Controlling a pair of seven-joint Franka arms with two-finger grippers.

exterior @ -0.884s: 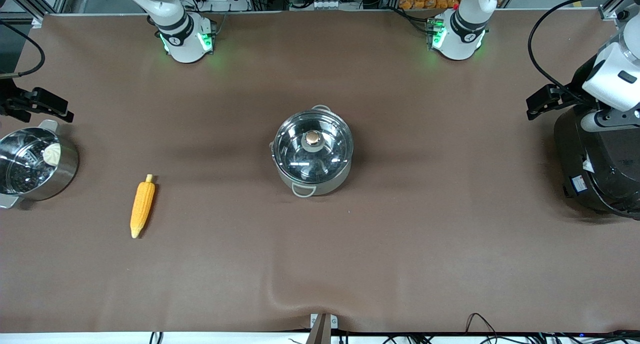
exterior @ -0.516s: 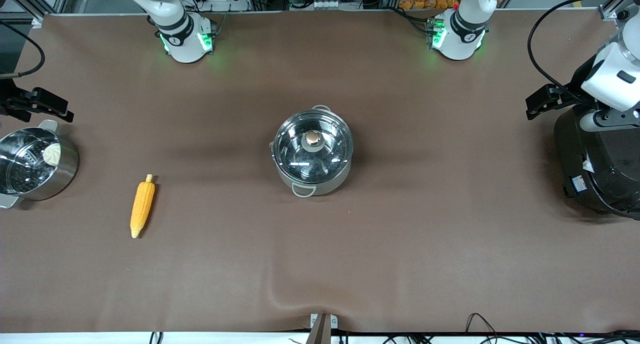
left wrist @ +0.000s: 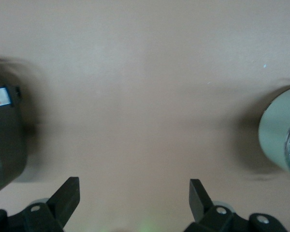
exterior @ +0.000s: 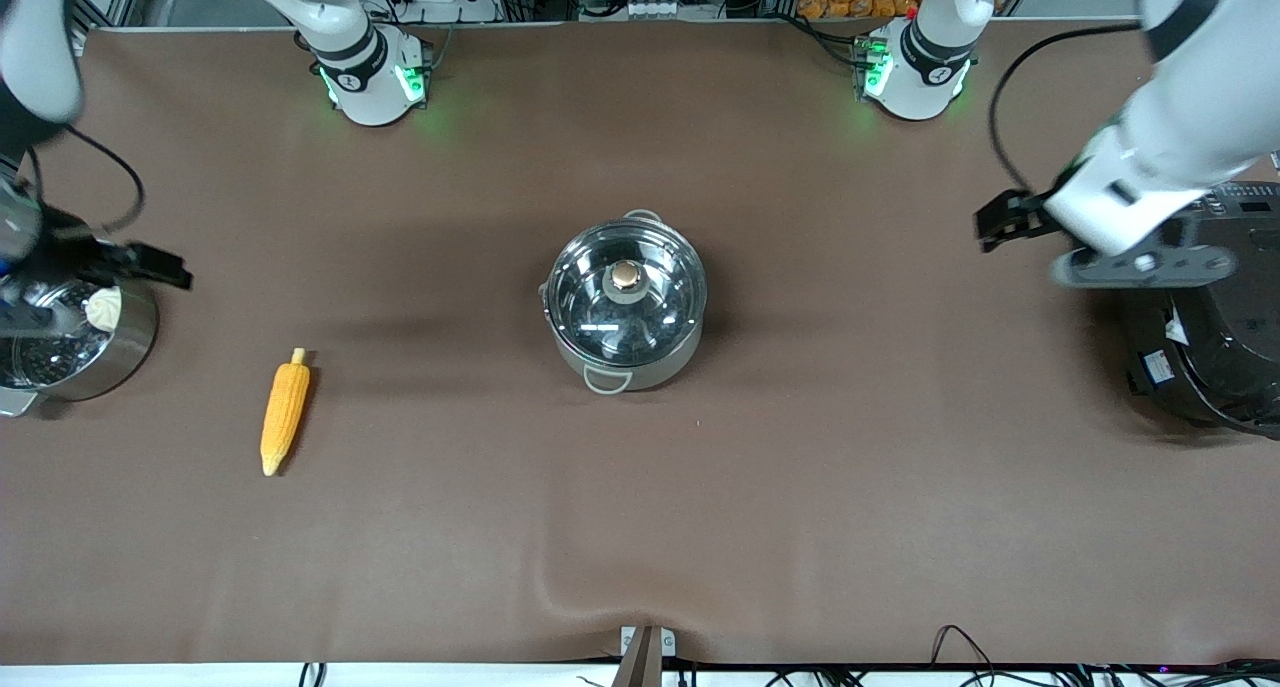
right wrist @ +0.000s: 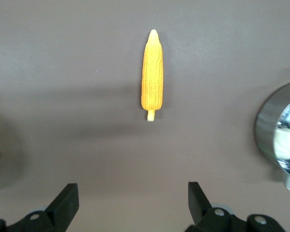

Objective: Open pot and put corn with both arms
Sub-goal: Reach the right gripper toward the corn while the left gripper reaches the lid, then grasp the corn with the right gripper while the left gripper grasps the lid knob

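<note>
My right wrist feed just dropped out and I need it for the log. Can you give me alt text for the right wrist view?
The corn lies flat on the brown table, untouched, ahead of the open right gripper, whose two black fingertips frame the view's lower edge. At one edge shows part of a steel pot holding a white bun.

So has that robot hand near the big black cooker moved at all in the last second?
Yes. The left gripper has shifted away from the rice cooker toward the pot at mid-table, fingers open and empty.
</note>
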